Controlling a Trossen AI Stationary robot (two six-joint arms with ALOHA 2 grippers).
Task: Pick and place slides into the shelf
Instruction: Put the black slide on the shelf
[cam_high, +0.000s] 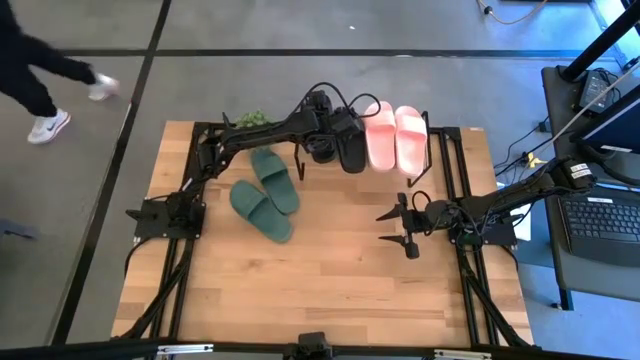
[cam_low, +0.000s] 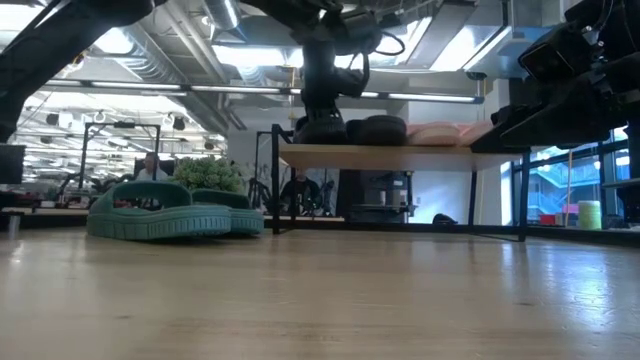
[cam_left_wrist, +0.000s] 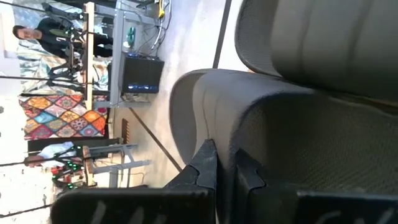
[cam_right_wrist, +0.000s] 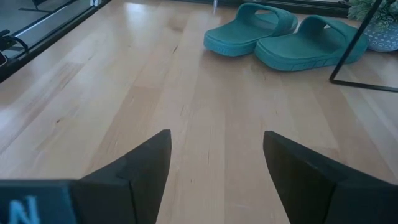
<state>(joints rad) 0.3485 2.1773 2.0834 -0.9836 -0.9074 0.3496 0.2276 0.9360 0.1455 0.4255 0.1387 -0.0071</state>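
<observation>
The shelf (cam_low: 400, 155) stands at the table's far edge, its black frame (cam_high: 432, 150) showing from above. A pink pair (cam_high: 395, 135) and a black pair (cam_high: 345, 148) lie on its top plank. My left gripper (cam_high: 322, 125) reaches down onto the left black slide (cam_low: 320, 130) and is shut on it. The green pair (cam_high: 265, 192) lies sole-down on the table, left of the shelf. My right gripper (cam_high: 400, 225) hovers open over the table's right half, touching nothing; its wrist view shows the green pair (cam_right_wrist: 280, 34) ahead. My left gripper (cam_left_wrist: 227, 158) pinches an edge of the left black slide (cam_left_wrist: 227, 134) between its two fingers. The fingers (cam_low: 322, 100) come from above, slanting down. The slide rests on the shelf's top plank beside the other black slide (cam_left_wrist: 323, 37).
A small potted plant (cam_high: 252, 119) stands at the shelf's left end, behind the green slides. A person (cam_high: 40, 70) walks on the floor beyond the table's far left corner. Bare wood (cam_high: 320, 280) spans the table's near half.
</observation>
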